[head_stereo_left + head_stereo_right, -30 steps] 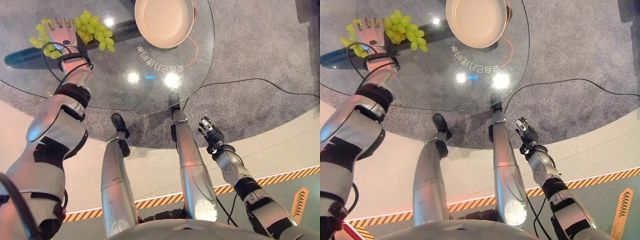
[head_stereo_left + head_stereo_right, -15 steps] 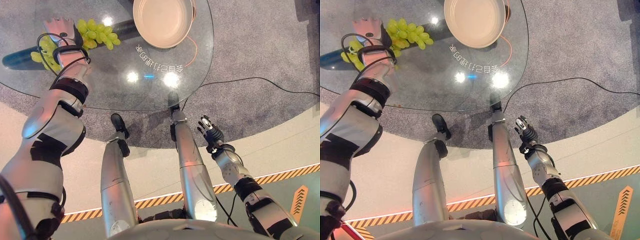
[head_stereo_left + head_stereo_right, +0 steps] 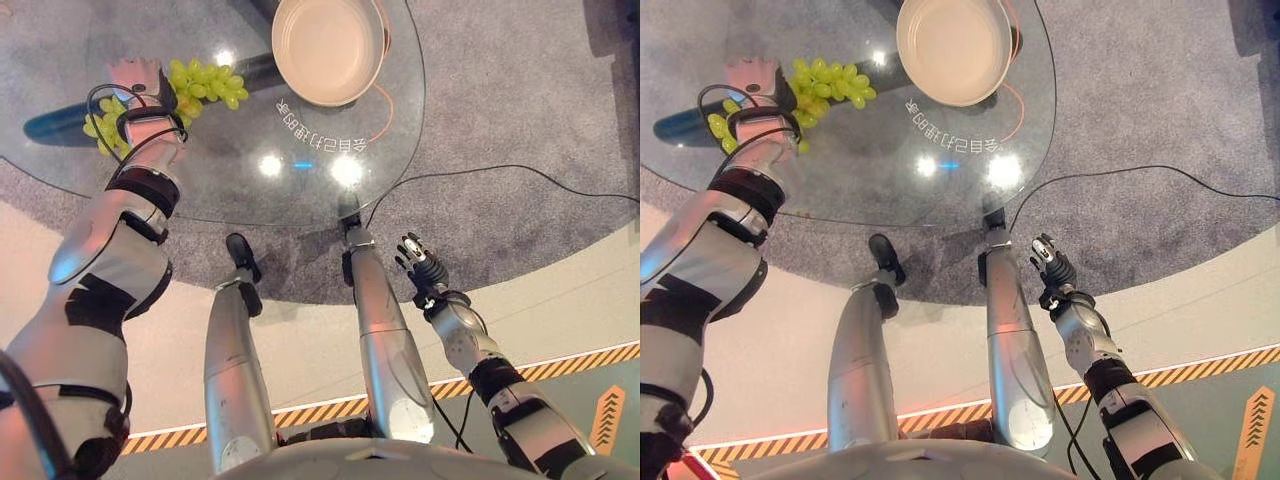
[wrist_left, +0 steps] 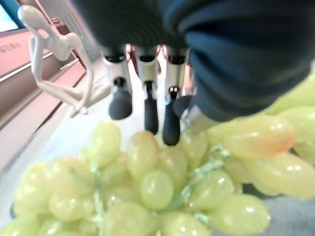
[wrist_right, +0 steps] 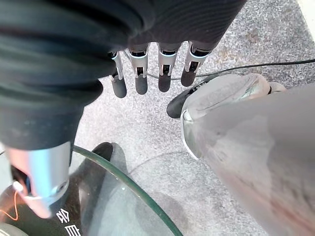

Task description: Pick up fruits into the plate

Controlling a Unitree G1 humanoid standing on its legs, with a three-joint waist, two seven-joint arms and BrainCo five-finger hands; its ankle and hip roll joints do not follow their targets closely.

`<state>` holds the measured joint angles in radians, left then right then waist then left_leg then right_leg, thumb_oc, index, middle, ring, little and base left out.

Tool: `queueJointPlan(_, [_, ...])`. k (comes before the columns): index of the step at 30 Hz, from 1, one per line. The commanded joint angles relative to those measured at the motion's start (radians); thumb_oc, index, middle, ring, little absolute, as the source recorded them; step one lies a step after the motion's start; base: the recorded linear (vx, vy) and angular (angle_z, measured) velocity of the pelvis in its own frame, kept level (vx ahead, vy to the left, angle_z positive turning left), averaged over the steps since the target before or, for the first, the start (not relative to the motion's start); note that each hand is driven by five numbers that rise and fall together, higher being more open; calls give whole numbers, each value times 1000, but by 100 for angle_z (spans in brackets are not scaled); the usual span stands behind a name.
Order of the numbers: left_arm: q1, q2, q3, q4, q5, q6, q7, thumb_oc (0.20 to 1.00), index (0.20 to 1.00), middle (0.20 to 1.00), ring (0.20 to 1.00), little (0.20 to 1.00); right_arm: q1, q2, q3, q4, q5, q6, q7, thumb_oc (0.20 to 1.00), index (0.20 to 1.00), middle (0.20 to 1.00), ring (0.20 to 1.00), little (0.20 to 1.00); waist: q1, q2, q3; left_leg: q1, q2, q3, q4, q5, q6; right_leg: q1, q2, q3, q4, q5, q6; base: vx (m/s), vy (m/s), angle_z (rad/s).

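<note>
Left hand (image 3: 135,80) over grapes (image 3: 205,82), grip unclear, bunch partly hidden; right hand (image 3: 421,265) relaxed.

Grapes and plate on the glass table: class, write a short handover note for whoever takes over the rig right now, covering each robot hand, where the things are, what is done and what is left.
Left robot hand: over the bunch of green grapes on the glass table, fingers closed on the fruit.
Right robot hand: idle, low beside the table, fingers relaxed, holding nothing.
Plate: near the right edge of the table, to the right of the grapes, nothing in it.
Done: nothing placed yet.
Left: lift the grapes, carry them to the plate, release.
</note>
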<state>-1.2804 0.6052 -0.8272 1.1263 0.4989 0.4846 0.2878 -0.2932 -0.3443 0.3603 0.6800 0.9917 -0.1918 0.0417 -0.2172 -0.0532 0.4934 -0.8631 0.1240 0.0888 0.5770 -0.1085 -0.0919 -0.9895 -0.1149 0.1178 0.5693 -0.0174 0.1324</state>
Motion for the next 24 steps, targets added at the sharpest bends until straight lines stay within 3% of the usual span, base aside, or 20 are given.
queueJointPlan(1, [-1,81,55,14,-35,-26,38,200,200,200,200,200,72,-28,5,-80,-3,-25,18,1000,1000,1000,1000,1000,1,8,27,61,-129,14,-75,-5,94,82,147,-92,-36,-20,-99,-45,-23,-1])
queueJointPlan(4, [12,101,76,-10,-57,-74,61,200,200,200,200,200,77,-20,2,-65,-9,-31,26,1000,1000,1000,1000,1000,12,14,27,108,-128,12,-108,7,91,126,141,-100,-57,-20,-98,-28,-16,0])
queueJointPlan(24, [85,161,155,-201,-148,-202,105,200,200,200,200,200,85,-3,-27,-52,-20,-29,33,1000,1000,1000,1000,1000,54,42,27,323,-111,1,-303,80,65,332,111,-138,-187,-18,-86,-22,-12,3])
